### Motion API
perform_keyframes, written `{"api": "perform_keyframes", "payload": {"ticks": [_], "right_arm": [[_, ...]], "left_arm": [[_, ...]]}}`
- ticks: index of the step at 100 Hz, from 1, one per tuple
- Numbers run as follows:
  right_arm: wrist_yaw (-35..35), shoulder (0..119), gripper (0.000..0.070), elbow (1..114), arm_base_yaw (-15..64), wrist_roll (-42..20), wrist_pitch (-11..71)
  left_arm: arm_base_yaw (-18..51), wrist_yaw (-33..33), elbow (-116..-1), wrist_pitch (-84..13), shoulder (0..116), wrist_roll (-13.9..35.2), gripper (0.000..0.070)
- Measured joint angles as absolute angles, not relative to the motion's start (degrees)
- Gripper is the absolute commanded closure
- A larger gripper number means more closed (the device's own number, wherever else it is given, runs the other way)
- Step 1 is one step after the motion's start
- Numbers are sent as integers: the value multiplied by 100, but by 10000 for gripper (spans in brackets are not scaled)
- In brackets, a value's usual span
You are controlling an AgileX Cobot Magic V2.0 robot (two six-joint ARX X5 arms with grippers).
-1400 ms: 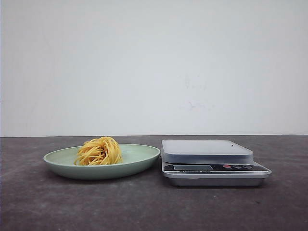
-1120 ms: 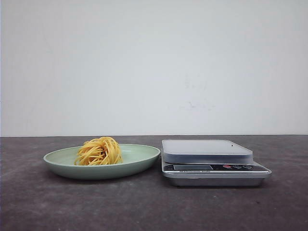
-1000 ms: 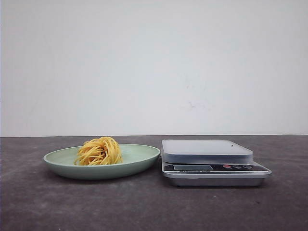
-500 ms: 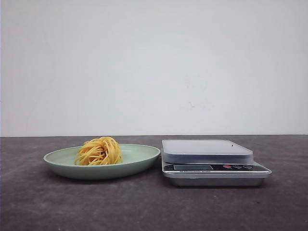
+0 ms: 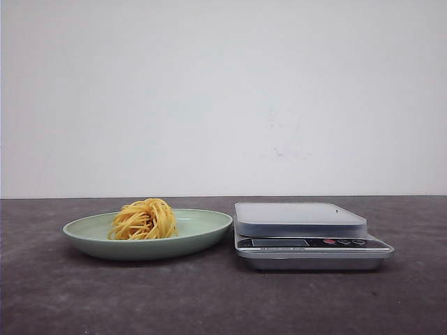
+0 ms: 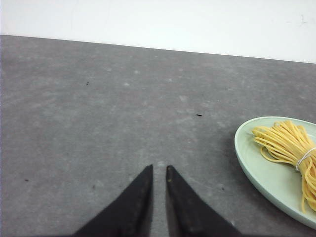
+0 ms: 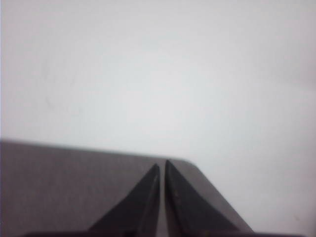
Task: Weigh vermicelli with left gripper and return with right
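The vermicelli [image 5: 144, 220], a small nest of yellow-orange strands, lies on a pale green plate [image 5: 202, 230] at the table's left of centre. A silver kitchen scale [image 5: 300, 218] stands just right of the plate, its pan bare. Neither gripper shows in the front view. In the left wrist view my left gripper [image 6: 159, 169] is shut and empty over bare table, with the plate [image 6: 261, 170] and vermicelli [image 6: 289, 148] off to its side. In the right wrist view my right gripper [image 7: 162, 164] is shut and empty near the table's far corner.
The dark grey table [image 5: 209, 300] runs back to a white wall [image 5: 223, 98]. The scale's display and buttons [image 5: 307, 243] face the front. The right wrist view shows the table's edge and rounded corner [image 7: 190, 163] against the wall.
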State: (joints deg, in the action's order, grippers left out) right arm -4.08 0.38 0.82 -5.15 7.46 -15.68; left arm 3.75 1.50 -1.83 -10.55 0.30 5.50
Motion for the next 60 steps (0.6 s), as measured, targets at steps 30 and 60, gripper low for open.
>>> {"api": "perform_keyframes", "payload": {"ticks": [30, 60], "right_arm": [[-298, 38, 689, 82, -515, -908, -2320], [729, 38, 694, 82, -513, -1837, -2351]], "left_arm": [[375, 150, -183, -926, 30, 550, 688], [375, 106, -183, -432, 30, 572, 689]]}}
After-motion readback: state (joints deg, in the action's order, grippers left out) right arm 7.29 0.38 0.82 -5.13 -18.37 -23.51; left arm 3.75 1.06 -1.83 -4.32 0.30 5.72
